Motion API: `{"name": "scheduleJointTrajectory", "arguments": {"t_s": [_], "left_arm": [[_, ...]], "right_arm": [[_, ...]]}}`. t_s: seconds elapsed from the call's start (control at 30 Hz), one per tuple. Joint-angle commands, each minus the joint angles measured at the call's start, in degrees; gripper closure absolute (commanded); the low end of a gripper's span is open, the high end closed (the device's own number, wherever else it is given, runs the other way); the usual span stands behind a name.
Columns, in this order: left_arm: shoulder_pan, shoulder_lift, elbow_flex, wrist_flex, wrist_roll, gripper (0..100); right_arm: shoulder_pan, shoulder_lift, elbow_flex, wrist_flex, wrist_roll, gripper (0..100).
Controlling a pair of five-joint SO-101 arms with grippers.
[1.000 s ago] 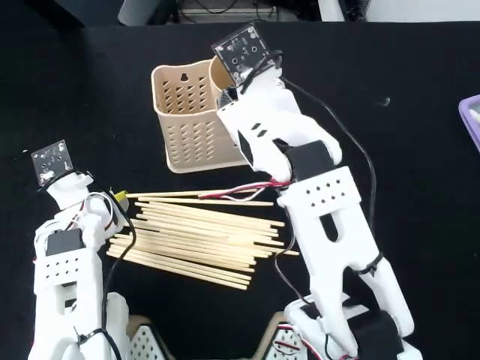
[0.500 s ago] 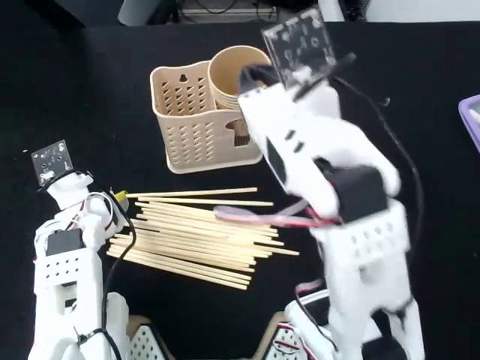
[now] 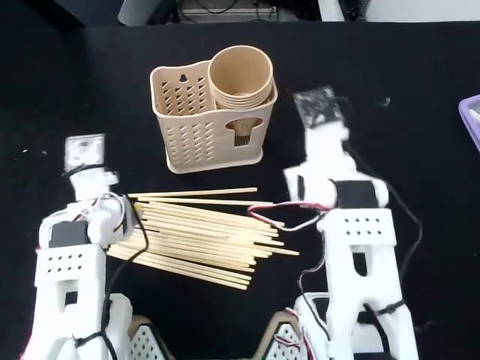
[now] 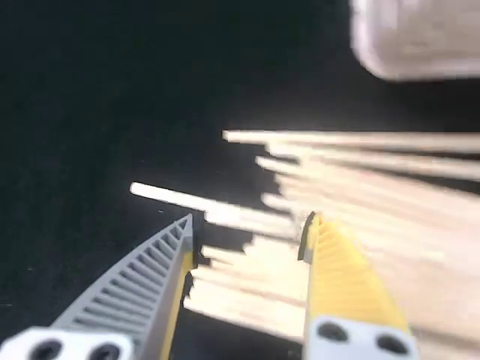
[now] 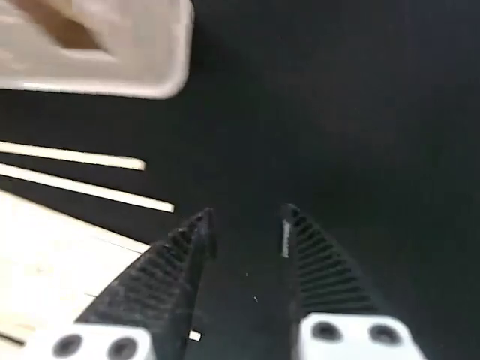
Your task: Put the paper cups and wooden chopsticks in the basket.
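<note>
A stack of paper cups (image 3: 240,75) stands in the right compartment of the beige perforated basket (image 3: 187,131). Several wooden chopsticks (image 3: 202,236) lie in a loose pile on the black table in front of the basket. My left gripper (image 4: 247,236) is open, its grey and yellow fingers straddling the near ends of the chopsticks (image 4: 360,202). My right gripper (image 5: 247,229) is open and empty above bare black table, with chopstick ends (image 5: 82,187) to one side and the basket's corner (image 5: 105,52) beyond. In the high view the right arm (image 3: 337,195) stands right of the pile and the left arm (image 3: 82,217) at its left end.
A purple object (image 3: 472,116) sits at the table's right edge. Red and white cables (image 3: 289,217) hang from the right arm over the chopsticks' right ends. Open black table lies to the right of the basket.
The right arm has drawn back from above the basket to the right of the pile, leaving the cups in the basket. The left arm has shifted slightly towards the chopsticks.
</note>
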Motion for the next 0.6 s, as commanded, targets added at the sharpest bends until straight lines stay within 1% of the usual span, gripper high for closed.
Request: {"name": "scheduleJointTrajectory", "arguments": {"t_s": [0.0,0.07,0.13,0.27,0.37,0.47,0.57], "left_arm": [[9.0,-0.4,-9.8,11.9,-12.7,75],[13.2,-0.4,-9.9,15.6,-19.3,75],[15.7,-0.4,-8.7,18.0,-24.8,75],[16.9,-0.4,-4.9,20.6,-33.6,75],[16.9,-0.4,-1.8,20.5,-37.3,75],[16.9,-0.3,0.0,20.0,-38.9,75],[16.5,-0.1,1.9,15.9,-39.0,75]], "right_arm": [[3.4,-1.2,11.6,-12.1,-1.2,88.3],[4.2,-1.2,15.3,-16.4,-3.5,89.6],[5.0,-1.2,18.5,-20.0,-5.1,89.6],[7.5,-1.2,21.3,-24.7,-5.4,89.6],[8.5,-0.8,21.5,-25.5,-5.5,89.6],[8.4,-0.8,21.6,-25.4,-5.5,89.6],[8.4,-0.8,21.6,-25.4,-5.5,89.6]]}}
